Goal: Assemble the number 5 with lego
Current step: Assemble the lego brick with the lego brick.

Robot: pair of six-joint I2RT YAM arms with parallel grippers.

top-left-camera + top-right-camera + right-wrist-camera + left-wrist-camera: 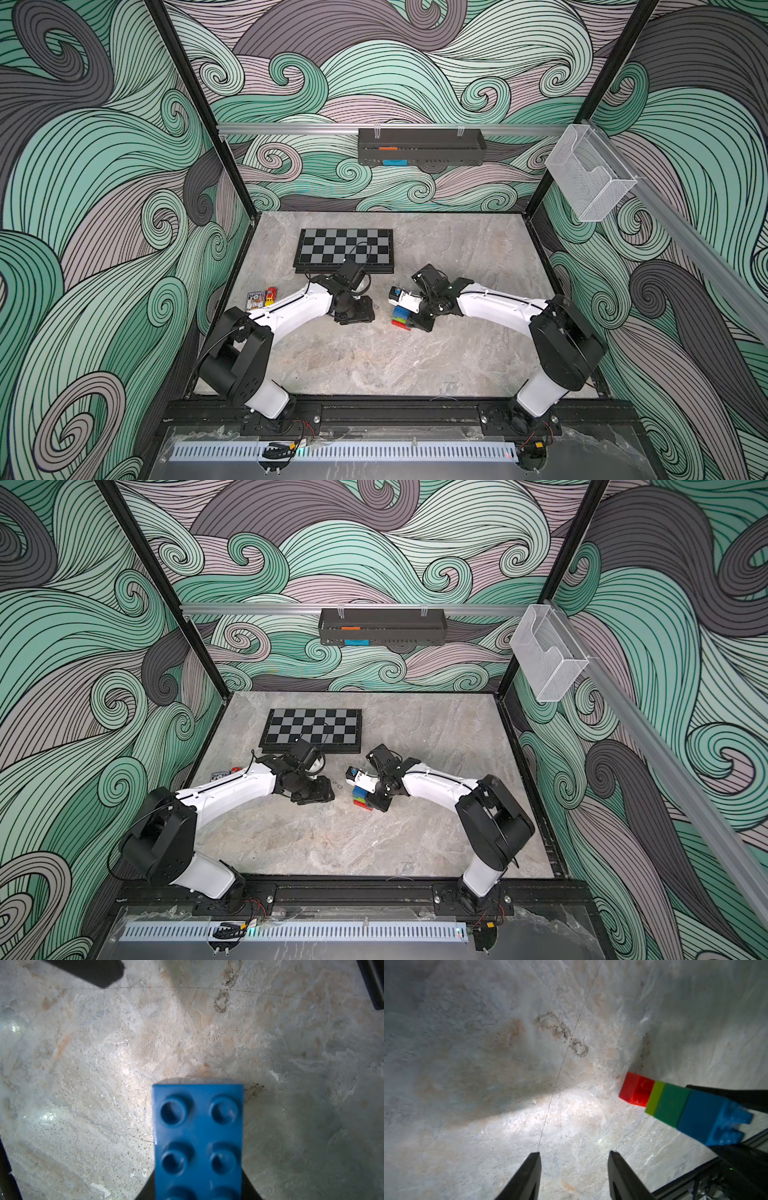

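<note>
The right gripper (pixel 699 1115) is clamped on the number 5 (pixel 401 318), its 2 black fingers (pixel 737 1096) pressed on opposite sides of the dark-blue brick (pixel 198 1136) at the top of the figure. From that grip the figure runs down through the dark-green brick (pixel 672 1105) and the lime-green brick (pixel 655 1098) to the red brick (pixel 634 1089). The red brick's base seems to rest on the table (pixel 374 365). I cannot make out a light-blue brick in any view. The long axis is upright or close to it, studs up: the right wrist view looks straight down on 2 rows of studs.

The left gripper (pixel 574 1155) hangs just left of the figure, low over the table, its jaws moderately apart with only bare table between them. The figure lies to its right across a clear gap, about level with it from near to far. The right arm is the nearer one, since it has the figure in hand, while the left touches nothing.

With 4 colours stacked in line, the build looks finished or nearly so. The coming move likely turns on that upright axis being square to the table when the right gripper lets go. A tilt could tip the tall, narrow stack toward the left gripper.

Farther out, the checkered board (pixel 344 249) lies at the far side of the table, well apart.
</note>
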